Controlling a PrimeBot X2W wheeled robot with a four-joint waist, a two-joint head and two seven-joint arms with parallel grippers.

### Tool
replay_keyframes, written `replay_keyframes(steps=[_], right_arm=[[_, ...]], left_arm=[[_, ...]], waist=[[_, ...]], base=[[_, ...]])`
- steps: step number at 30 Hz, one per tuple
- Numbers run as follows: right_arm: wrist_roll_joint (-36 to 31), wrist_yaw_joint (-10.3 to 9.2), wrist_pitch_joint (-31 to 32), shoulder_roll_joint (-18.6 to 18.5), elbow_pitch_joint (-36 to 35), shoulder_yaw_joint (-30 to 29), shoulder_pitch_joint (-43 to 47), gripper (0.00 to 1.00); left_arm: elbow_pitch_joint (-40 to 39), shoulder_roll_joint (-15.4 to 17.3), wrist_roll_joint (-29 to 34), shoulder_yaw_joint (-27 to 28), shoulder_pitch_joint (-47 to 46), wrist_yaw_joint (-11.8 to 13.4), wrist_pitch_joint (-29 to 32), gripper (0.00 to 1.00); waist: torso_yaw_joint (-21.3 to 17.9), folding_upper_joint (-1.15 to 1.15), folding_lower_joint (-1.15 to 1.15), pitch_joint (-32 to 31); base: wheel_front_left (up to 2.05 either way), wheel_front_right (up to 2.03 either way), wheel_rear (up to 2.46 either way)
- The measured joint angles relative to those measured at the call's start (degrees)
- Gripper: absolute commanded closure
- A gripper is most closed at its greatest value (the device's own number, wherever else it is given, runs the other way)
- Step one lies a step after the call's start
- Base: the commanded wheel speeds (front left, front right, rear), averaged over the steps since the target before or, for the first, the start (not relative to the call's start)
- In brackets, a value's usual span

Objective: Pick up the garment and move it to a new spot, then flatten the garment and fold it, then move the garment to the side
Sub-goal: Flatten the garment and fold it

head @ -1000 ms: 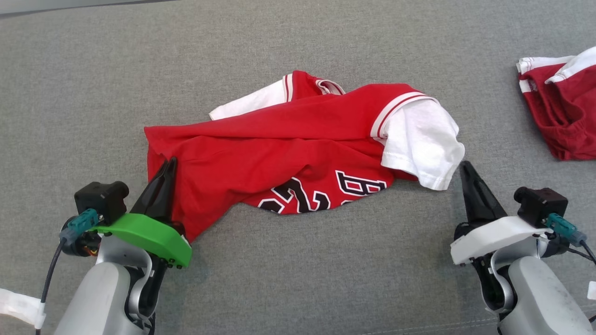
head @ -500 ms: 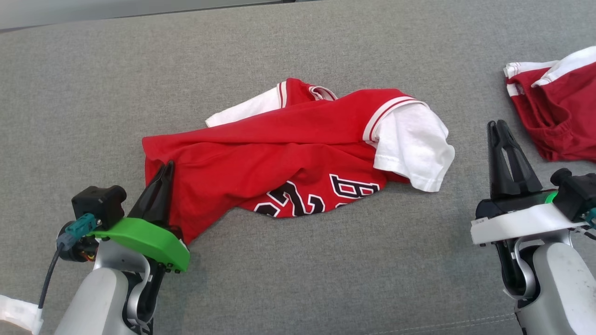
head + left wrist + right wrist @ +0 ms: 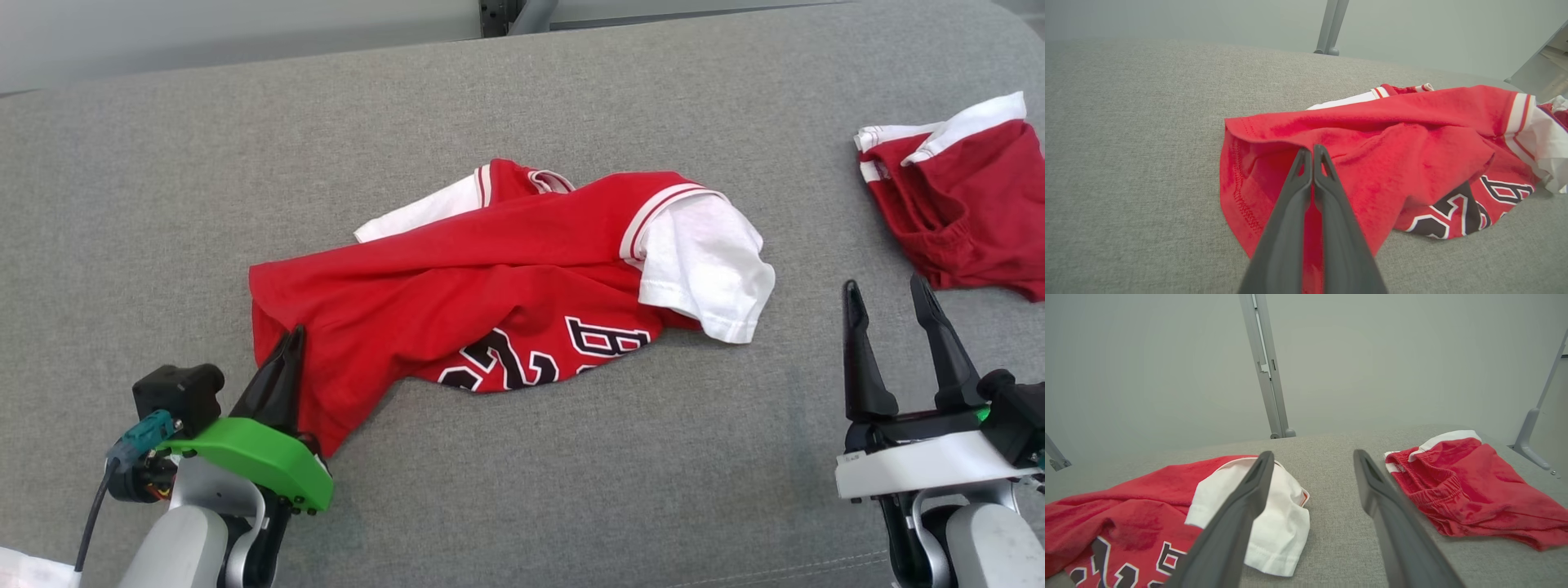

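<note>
The shirt (image 3: 490,278) lies crumpled at the middle of the grey bench (image 3: 571,474), one white sleeve (image 3: 702,269) on its right side. The left gripper (image 3: 295,336) has its fingers together over the near-left hem corner (whether cloth is pinched between them cannot be told). The right gripper (image 3: 884,284) stands with fingers apart, holding nothing, between the sleeve and the red shorts (image 3: 955,220).

Risks: lifting by one corner alone bunches the shirt tighter. The right gripper, placed midway, may catch the shorts instead of the sleeve.

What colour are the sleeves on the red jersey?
Sleeves are white; clearest in the head view.
</note>
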Motion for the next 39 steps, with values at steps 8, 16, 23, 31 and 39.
replay_keyframes(steps=[8, 16, 23, 31, 39], right_arm=[[-0.4, 0.00, 1.1, 0.8, -1.9, -0.1, 1.8, 0.00], [-0.2, 0.00, 1.6, 0.2, -1.7, -0.2, 1.7, 0.00], [0.8, 0.00, 2.8, -2.7, 5.4, 2.0, -3.5, 0.00], [3.4, 0.00, 4.1, -4.4, 18.9, 7.5, -10.4, 0.00], [6.7, 0.00, 3.8, -4.5, 29.4, 12.4, -15.5, 0.00]], left_arm=[[0.0, 0.0, -0.4, -0.2, 1.1, 0.4, 0.2, 1.00], [0.0, 0.1, -0.4, -0.5, 1.1, 0.6, 0.2, 1.00], [-0.7, 0.1, -0.4, -0.9, 0.2, 0.7, 0.3, 1.00], [-0.1, -0.4, -0.1, -2.0, -2.0, 0.6, 0.2, 1.00], [1.1, -0.6, 0.0, -2.5, -3.0, 0.4, -0.6, 1.00]], waist=[[0.0, 0.00, 0.00, -0.9], [0.3, 0.00, 0.00, -0.9], [0.7, 0.00, 0.00, 0.6], [1.7, 0.00, 0.00, 3.1], [2.8, 0.00, 0.00, 5.0]], base=[[0.00, 0.00, 0.00], [0.00, 0.00, 0.00], [0.00, 0.00, 0.00], [0.00, 0.00, 0.00], [0.00, 0.00, 0.00]])
